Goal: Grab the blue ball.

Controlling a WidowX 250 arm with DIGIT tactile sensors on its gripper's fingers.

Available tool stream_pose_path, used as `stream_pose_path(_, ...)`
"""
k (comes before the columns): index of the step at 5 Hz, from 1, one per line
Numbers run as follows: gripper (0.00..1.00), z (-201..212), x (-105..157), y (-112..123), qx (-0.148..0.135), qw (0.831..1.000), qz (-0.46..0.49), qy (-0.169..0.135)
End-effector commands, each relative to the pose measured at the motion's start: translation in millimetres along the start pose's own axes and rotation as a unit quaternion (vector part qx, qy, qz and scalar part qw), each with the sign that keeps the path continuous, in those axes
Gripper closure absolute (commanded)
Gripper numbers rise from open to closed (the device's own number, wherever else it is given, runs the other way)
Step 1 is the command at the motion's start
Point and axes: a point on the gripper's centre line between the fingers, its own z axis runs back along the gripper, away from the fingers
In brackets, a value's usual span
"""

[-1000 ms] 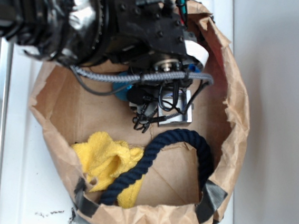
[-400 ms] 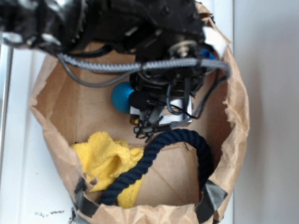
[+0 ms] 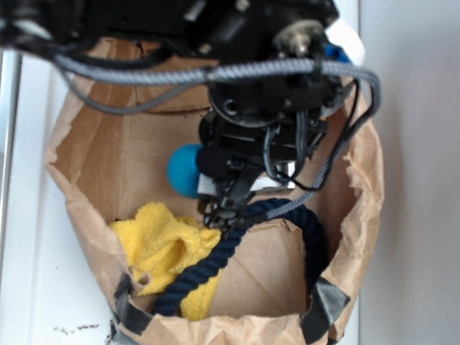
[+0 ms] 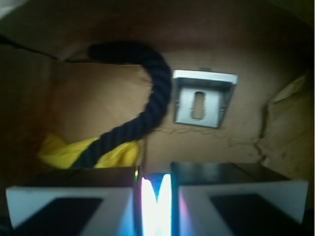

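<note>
The blue ball [image 3: 184, 170] is a small teal sphere showing just left of my gripper [image 3: 209, 175], inside the brown paper bag [image 3: 370, 178]. In the wrist view only a blue sliver of the ball [image 4: 158, 181] shows, pinched in the narrow gap between the two fingers of my gripper [image 4: 156, 186]. The bag floor lies well below the jaws, and the rest of the ball is hidden behind the fingers.
On the bag floor a dark navy rope [image 3: 204, 268] [image 4: 155, 93] curves over a yellow cloth [image 3: 162, 243] [image 4: 59, 150]. A metal bracket [image 4: 202, 98] lies flat beside the rope. The bag walls stand close around the arm, and grey cables [image 3: 223, 72] hang from it.
The arm has risen toward the camera and shifted right. The blue ball has come along beside the fingers and now shows more fully.
</note>
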Motion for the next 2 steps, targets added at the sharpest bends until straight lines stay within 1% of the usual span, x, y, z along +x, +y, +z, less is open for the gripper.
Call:
stream_pose_path(1,1.00,56,12,-24,0.040,0.995,0.012,-0.085)
stream_pose_path(2,1.00,71,14,-31,0.044,0.994,0.027,-0.101)
